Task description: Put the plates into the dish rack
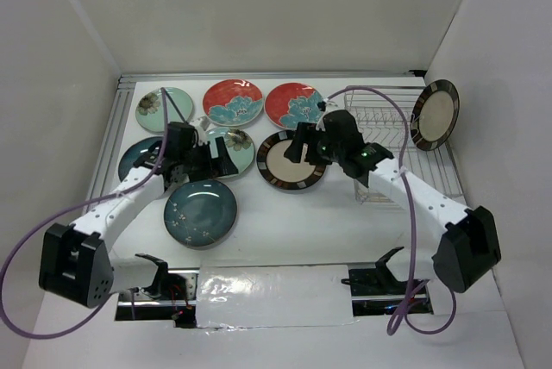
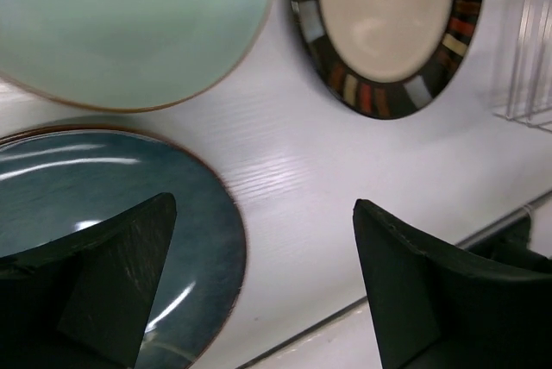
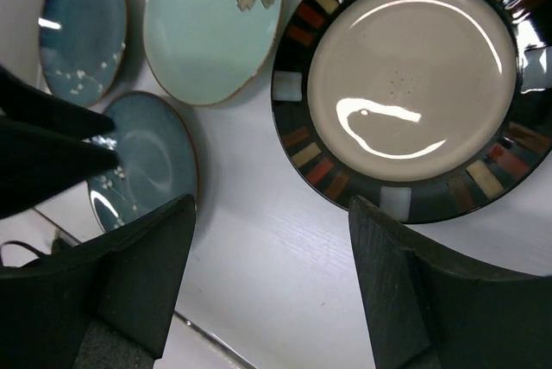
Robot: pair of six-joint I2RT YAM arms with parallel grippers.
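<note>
Several plates lie flat on the white table: two red ones (image 1: 233,102) (image 1: 294,104), a mint one (image 1: 162,109), a second mint one (image 1: 233,146), two teal ones (image 1: 138,159) (image 1: 200,211) and a beige striped-rim plate (image 1: 291,162). Another striped plate (image 1: 435,114) stands on edge in the wire dish rack (image 1: 385,140). My left gripper (image 1: 219,160) (image 2: 263,207) is open and empty, well above the front teal plate (image 2: 95,188) and bare table. My right gripper (image 1: 303,144) (image 3: 272,205) is open and empty beside the flat striped plate (image 3: 412,84).
White walls close in the table at the back and both sides. The left arm's dark gripper (image 3: 43,149) shows in the right wrist view, close to the right gripper. A table edge seam (image 2: 345,313) runs near the left gripper.
</note>
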